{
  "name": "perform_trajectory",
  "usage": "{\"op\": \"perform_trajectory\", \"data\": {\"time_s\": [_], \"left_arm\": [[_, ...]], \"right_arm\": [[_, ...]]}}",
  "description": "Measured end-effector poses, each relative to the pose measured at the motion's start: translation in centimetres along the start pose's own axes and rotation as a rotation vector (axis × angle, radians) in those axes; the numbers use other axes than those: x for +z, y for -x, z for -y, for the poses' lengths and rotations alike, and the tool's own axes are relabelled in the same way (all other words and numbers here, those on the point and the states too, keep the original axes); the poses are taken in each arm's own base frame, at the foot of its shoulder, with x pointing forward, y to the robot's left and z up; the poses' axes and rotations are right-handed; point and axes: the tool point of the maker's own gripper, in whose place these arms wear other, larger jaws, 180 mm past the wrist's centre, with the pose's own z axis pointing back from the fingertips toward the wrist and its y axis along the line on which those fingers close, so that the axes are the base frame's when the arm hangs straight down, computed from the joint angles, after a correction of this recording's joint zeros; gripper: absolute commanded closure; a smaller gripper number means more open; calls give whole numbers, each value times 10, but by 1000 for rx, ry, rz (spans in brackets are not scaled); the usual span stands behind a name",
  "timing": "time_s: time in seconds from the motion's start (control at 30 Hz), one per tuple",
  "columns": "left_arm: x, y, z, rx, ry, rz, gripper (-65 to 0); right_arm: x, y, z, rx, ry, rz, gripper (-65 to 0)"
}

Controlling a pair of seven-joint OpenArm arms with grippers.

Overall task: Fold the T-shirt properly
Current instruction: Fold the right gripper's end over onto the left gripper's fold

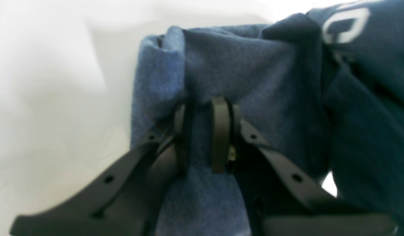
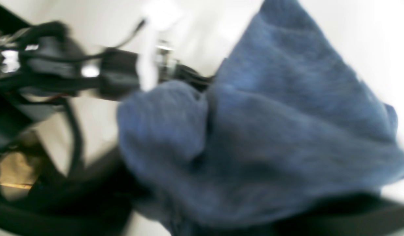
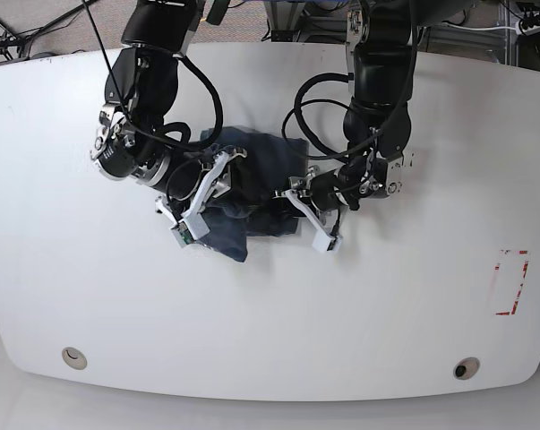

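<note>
L fingers (image 1: 205, 137) pinching T-shirt (image 1: 254, 82) fold, R fingers (image 3: 218, 176) state unclear, blurred

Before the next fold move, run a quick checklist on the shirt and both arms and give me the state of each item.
1. Left gripper clamped on the T-shirt: ok, a ridge of blue cloth is pinched between its fingers.
2. Right gripper hold on the shirt: cannot tell, its wrist view is blurred and cloth hides the tips.
3. Shirt lying flat: not ok, it is bunched between the two arms.
4. Printed letters showing: ok, a white letter shows in the left wrist view.
5. Shirt fully on the table: ok, well inside the edges.
</note>
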Motion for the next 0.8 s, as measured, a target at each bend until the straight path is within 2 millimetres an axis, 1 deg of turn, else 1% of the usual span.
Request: {"op": "perform_trajectory", "data": {"time_s": [0.07, 0.1, 0.17, 0.3, 0.37, 0.47, 0.57, 0.63, 0.73, 0.8], "left_arm": [[0, 0, 0, 0, 0, -1, -103], [0, 0, 0, 0, 0, -1, -110], [0, 0, 0, -1, 1, 0, -110], [3, -1, 1, -14, -5, -2, -111], [4, -1, 1, -19, -8, 1, -121], [7, -3, 2, -38, -16, -3, -161], [11, -6, 3, -54, -24, 2, -225], [17, -9, -1, -50, -38, 11, -261], [25, -17, -10, -32, -53, 48, -306], [29, -20, -12, -54, -47, 60, -331]], "right_arm": [[-2, 7, 5, -4, 16, -29, -575], [-4, 9, 8, -10, 23, -28, -610], [-7, 8, 8, -21, 18, -19, -640], [-9, -8, 7, -8, 8, 30, -645], [-12, -14, 1, 6, -4, 38, -645], [-20, -19, -12, 26, -41, 41, -644], [-21, -25, -18, 24, -58, 66, -644], [-19, -25, -17, 32, -54, 65, -644], [-10, -26, -9, 71, -17, 56, -644], [-1, -33, -7, 97, -4, 76, -644]]}}
